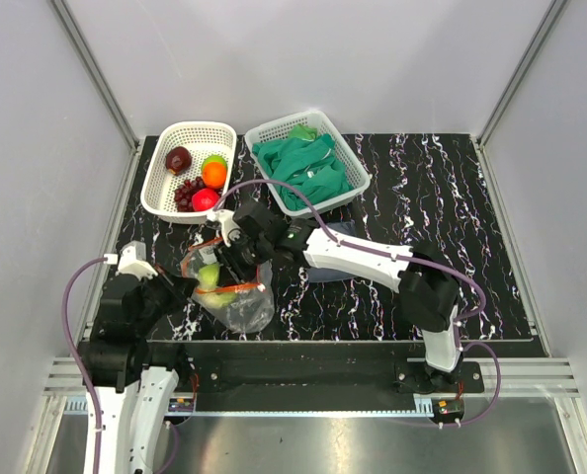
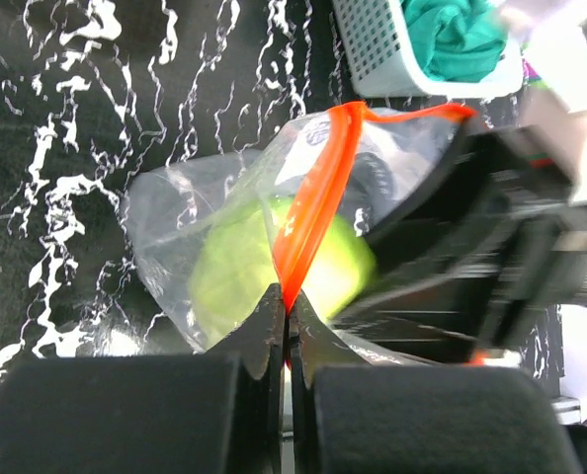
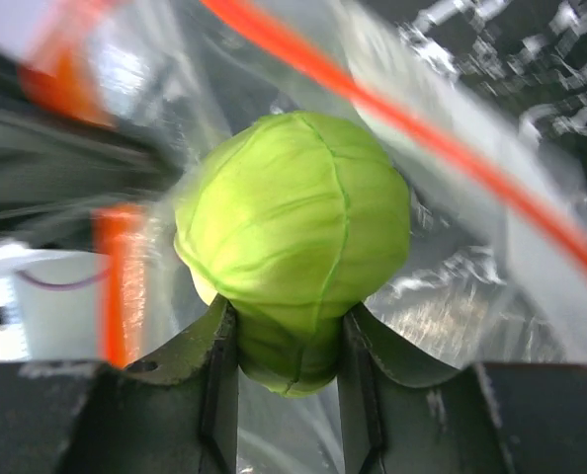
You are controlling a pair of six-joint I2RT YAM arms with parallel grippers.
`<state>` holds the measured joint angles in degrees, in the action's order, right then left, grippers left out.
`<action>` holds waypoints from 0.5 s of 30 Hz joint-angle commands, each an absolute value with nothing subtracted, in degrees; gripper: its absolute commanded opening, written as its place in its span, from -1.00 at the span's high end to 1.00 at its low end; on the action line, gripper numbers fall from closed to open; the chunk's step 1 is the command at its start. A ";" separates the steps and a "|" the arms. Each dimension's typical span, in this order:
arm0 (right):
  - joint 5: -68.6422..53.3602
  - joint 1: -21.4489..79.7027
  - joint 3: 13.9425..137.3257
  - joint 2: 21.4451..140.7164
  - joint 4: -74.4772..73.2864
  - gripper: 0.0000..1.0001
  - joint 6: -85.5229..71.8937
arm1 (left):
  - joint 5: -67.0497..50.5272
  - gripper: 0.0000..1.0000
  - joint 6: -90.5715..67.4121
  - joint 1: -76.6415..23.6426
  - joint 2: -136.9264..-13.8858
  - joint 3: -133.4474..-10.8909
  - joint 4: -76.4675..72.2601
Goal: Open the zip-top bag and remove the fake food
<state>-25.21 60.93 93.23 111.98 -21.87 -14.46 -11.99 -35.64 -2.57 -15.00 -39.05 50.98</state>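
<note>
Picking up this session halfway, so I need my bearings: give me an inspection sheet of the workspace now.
Surface: black marbled table.
Job's things: zip-top bag open by the left arm; cabbage inside it; other fake food in the left basket.
Clutter: green cloths in the right basket; dark cloth under the right arm.
Grippers: left gripper shut on the bag's zip strip; right gripper shut on the cabbage.
Cables: purple cables loop along both arms; no snag seen.
Surroundings: plain walls; nothing else seen.
</note>
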 commanded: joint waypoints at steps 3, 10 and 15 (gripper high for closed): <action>-33.40 60.12 94.31 106.53 -11.07 0.95 -19.60 | -9.50 1.00 -34.98 -2.55 -16.52 -40.69 51.41; -25.32 60.12 92.73 102.13 -11.43 0.99 -13.63 | -8.35 1.00 -33.93 -2.55 -18.45 -42.71 54.14; -22.07 60.47 92.46 103.44 -11.77 0.99 -6.16 | -9.66 1.00 -33.49 -2.55 -18.11 -44.38 55.20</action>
